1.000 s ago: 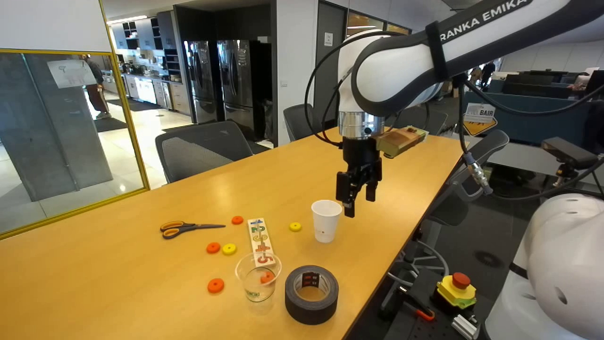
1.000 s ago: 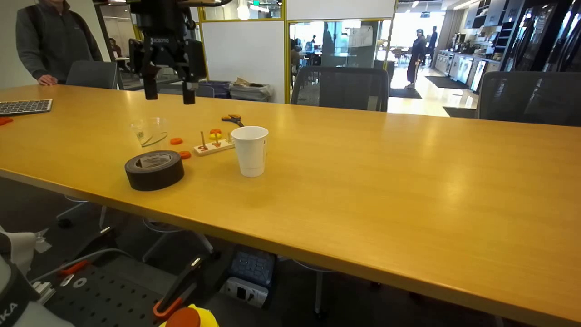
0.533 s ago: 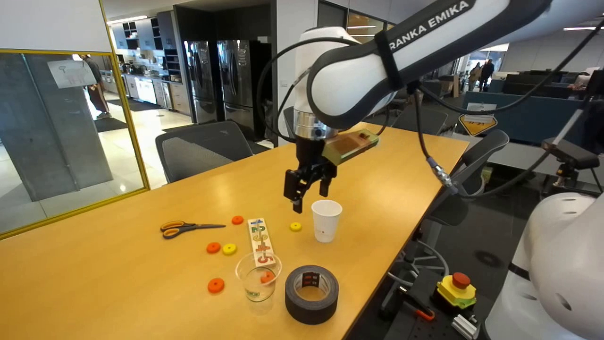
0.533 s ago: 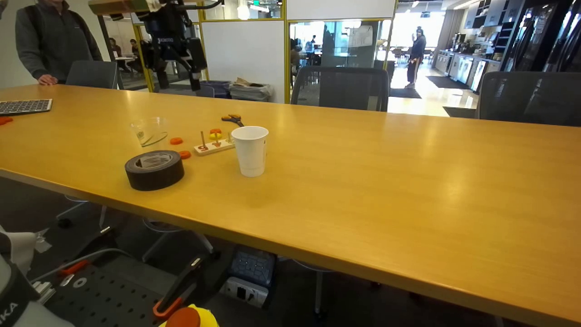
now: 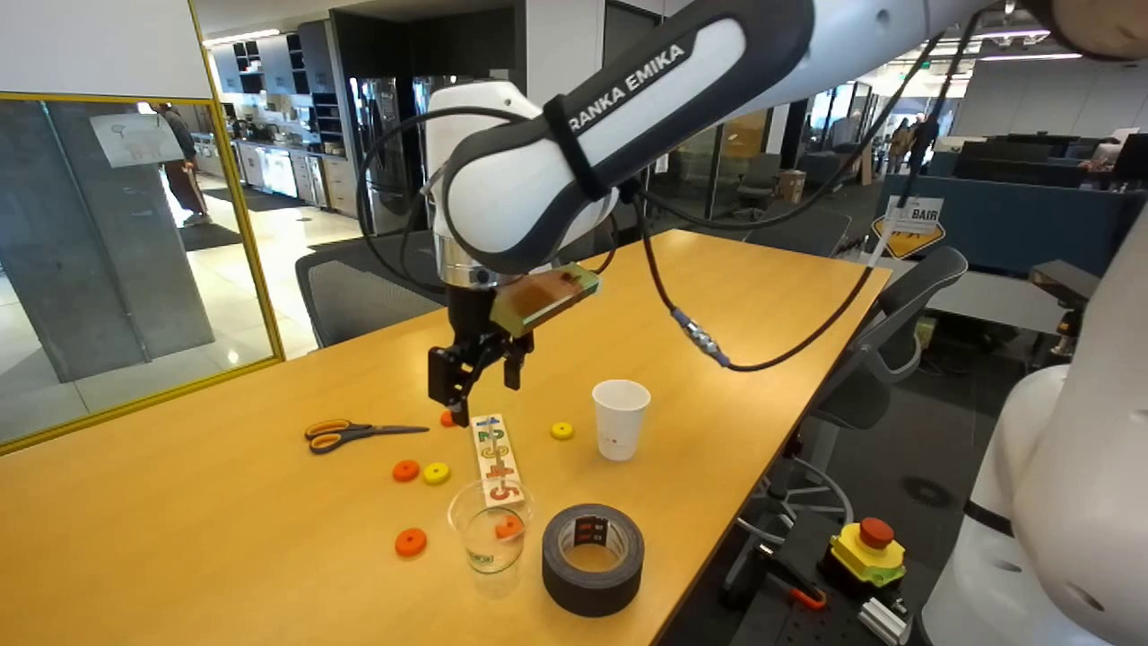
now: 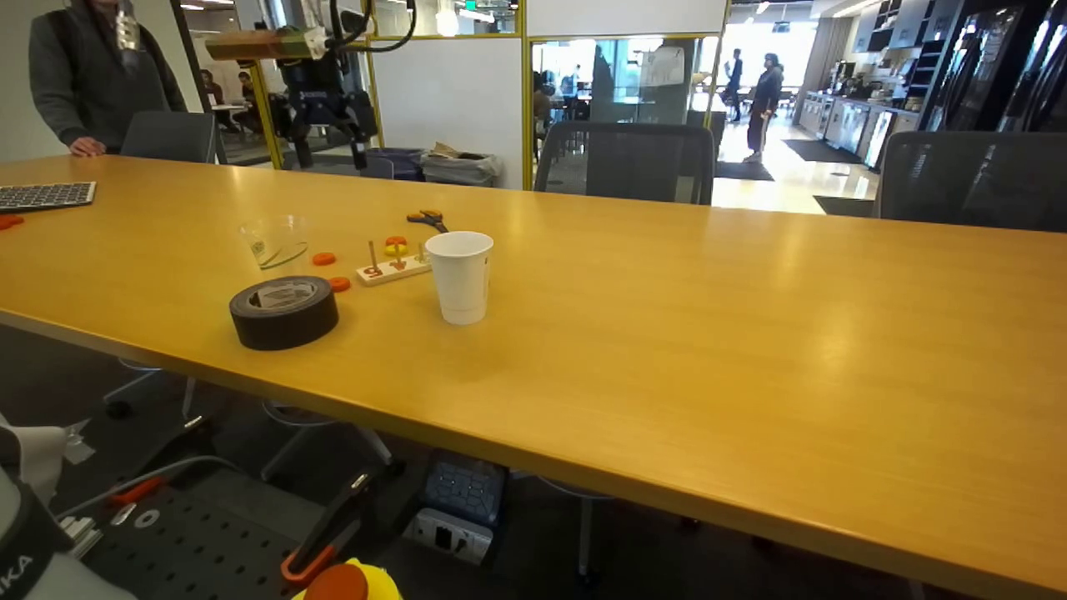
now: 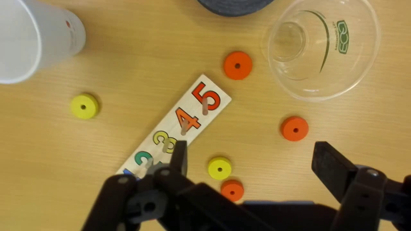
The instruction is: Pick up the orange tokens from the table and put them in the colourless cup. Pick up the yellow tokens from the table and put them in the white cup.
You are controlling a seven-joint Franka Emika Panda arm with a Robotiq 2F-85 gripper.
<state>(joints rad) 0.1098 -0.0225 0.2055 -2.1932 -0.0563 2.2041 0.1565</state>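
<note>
The gripper (image 7: 251, 156) hangs above the table (image 7: 138, 64), jaws spread, nothing held; in the wrist view the likely target, a yellow token (image 7: 219, 168), lies toward eight o'clock from the jaws' midpoint, an orange token (image 7: 233, 189) just beside it at five.

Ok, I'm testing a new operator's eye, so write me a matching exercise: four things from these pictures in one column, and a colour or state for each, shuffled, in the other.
1. Gripper
2. Clear cup
3. Tape
4. Scissors

A. Black ring, lying flat
B. Upright, with green print
C. Orange and black
D. Open, in mid-air

Pairs: 1-D, 2-B, 3-A, 4-C
</note>
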